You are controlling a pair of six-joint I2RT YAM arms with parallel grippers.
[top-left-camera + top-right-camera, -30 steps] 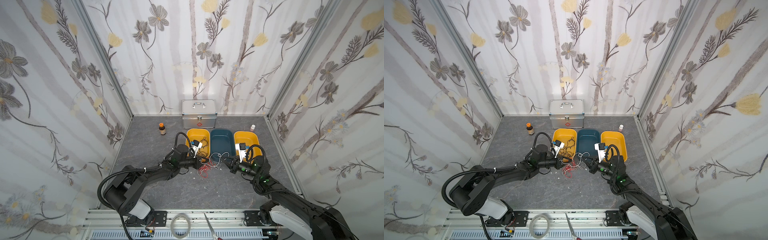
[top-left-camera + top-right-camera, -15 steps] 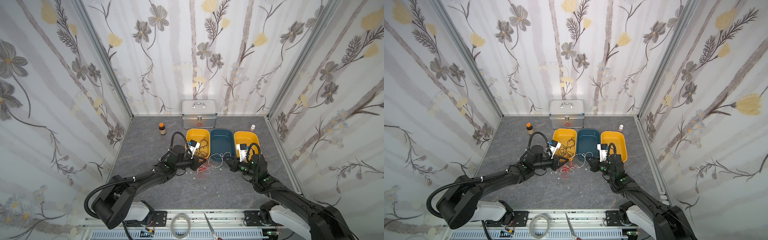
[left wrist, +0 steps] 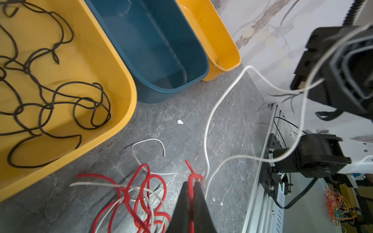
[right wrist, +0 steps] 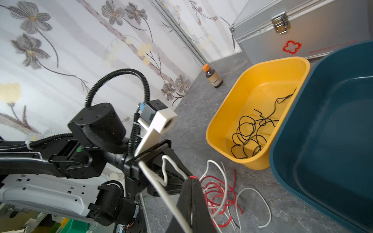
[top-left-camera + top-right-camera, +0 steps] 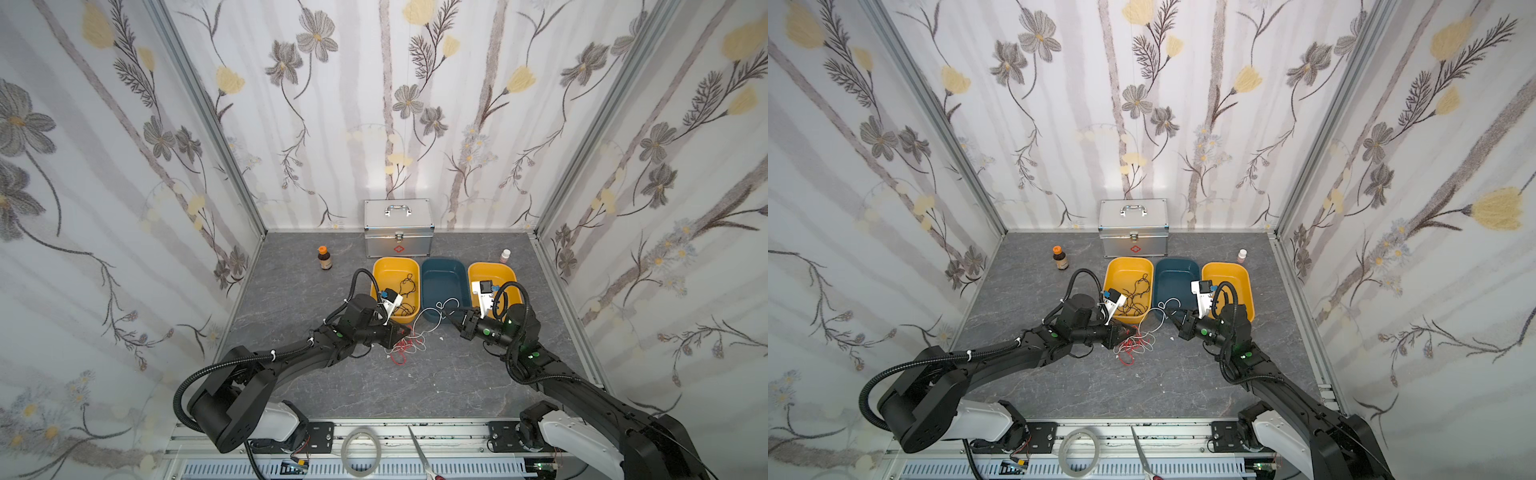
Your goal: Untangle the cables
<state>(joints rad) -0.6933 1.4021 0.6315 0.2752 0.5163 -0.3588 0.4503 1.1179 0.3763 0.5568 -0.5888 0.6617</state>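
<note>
The black cable (image 5: 405,291) (image 3: 50,100) lies coiled inside the left yellow bin (image 5: 390,266). The red cable (image 5: 401,347) (image 3: 141,181) and the white cable (image 5: 440,305) (image 3: 207,131) lie tangled together on the grey floor in front of the bins. My left gripper (image 5: 405,332) (image 3: 193,181) is shut on a loop of the red cable at the edge of the tangle. My right gripper (image 5: 451,311) (image 4: 191,179) is shut on the white cable, which rises slack from the tangle to its jaws near the blue bin (image 5: 444,274).
The three bins stand in a row, a second yellow bin (image 5: 505,274) on the right. Behind them are an aluminium case (image 5: 399,232), a brown bottle (image 5: 325,259) and a small white bottle (image 5: 505,255). A tape ring (image 5: 360,451) and scissors (image 5: 419,449) lie on the front rail.
The left arm has shifted its pose while its gripper stays at the red tangle. The right gripper has stayed about in place near the blue bin with the white cable.
</note>
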